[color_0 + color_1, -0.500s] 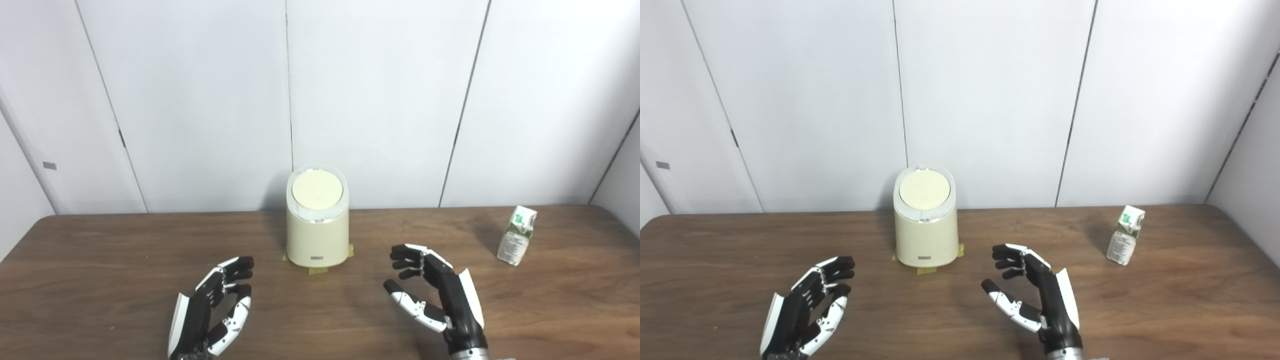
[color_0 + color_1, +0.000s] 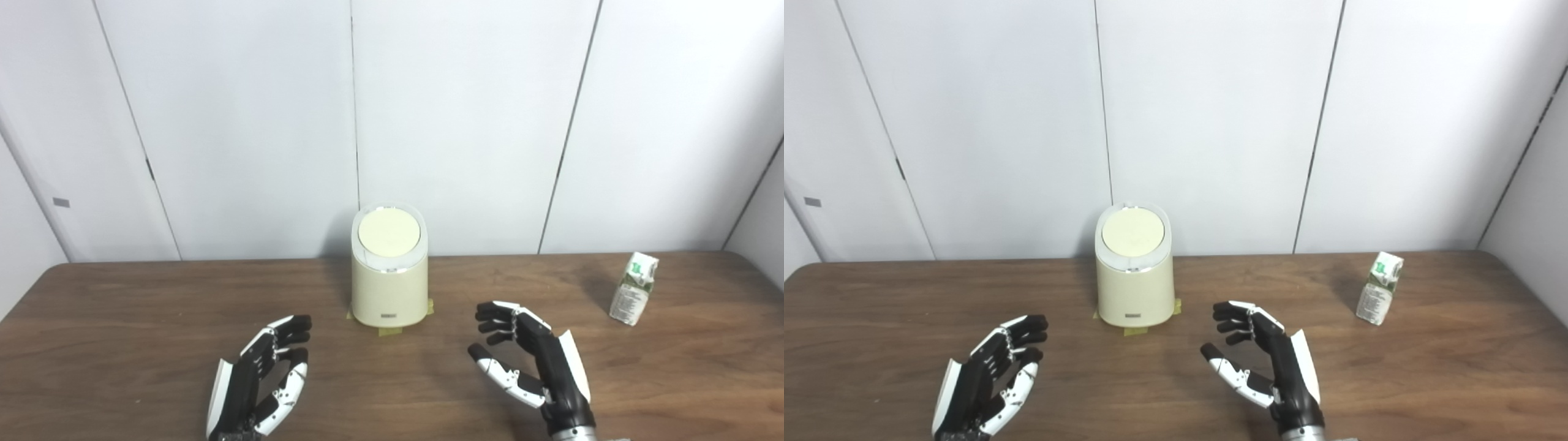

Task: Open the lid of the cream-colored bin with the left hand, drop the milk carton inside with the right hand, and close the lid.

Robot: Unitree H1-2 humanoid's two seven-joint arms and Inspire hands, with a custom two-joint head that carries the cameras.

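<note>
The cream-colored bin (image 2: 389,288) stands upright at the back middle of the table, its round lid (image 2: 389,233) shut. A small white and green milk carton (image 2: 634,288) stands upright at the far right, apart from everything. My left hand (image 2: 260,380) hovers low over the front left of the table, fingers apart and empty. My right hand (image 2: 530,361) is at the front right of the bin, palm turned inward, fingers curled loosely and holding nothing. Both hands are well short of the bin and the carton.
The brown wooden table (image 2: 122,318) runs the full width of the view. Yellow tape patches (image 2: 391,331) mark the bin's base. White wall panels (image 2: 245,122) close off the back.
The right hand has shifted slightly down and to the left. The left hand, the bin and the carton are as before.
</note>
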